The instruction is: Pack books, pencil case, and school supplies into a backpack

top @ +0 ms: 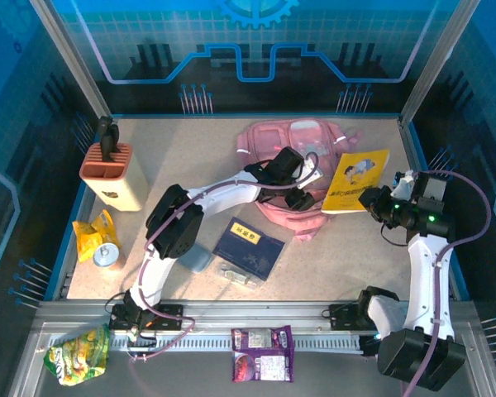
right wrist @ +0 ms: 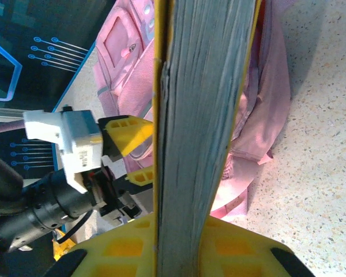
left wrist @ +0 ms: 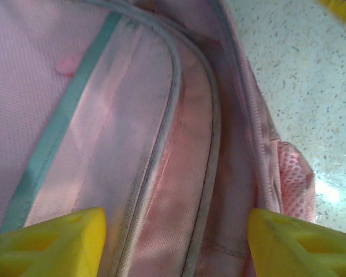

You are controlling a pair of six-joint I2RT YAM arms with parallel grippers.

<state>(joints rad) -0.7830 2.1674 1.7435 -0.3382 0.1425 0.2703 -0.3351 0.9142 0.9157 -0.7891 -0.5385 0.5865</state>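
The pink backpack (top: 274, 142) lies at the back middle of the table. My left gripper (top: 301, 188) hovers open over its front part, yellow fingertips (left wrist: 52, 242) wide apart above the pink fabric (left wrist: 161, 133). My right gripper (top: 372, 201) is shut on a yellow book (top: 357, 180), held just right of the backpack. In the right wrist view the book (right wrist: 205, 115) stands edge-on between the pads (right wrist: 127, 248), with the backpack (right wrist: 127, 46) and the left gripper (right wrist: 132, 153) behind. A navy book (top: 248, 246), the grey-blue pencil case (top: 194, 259) and a small silvery item (top: 237, 275) lie near the front.
A beige orange-topped block (top: 113, 174) stands at the left. A yellow snack bag (top: 91, 236) and a can (top: 106, 255) lie below it. On the near rail lie a green bag (top: 78, 354) and purple packets (top: 263, 354).
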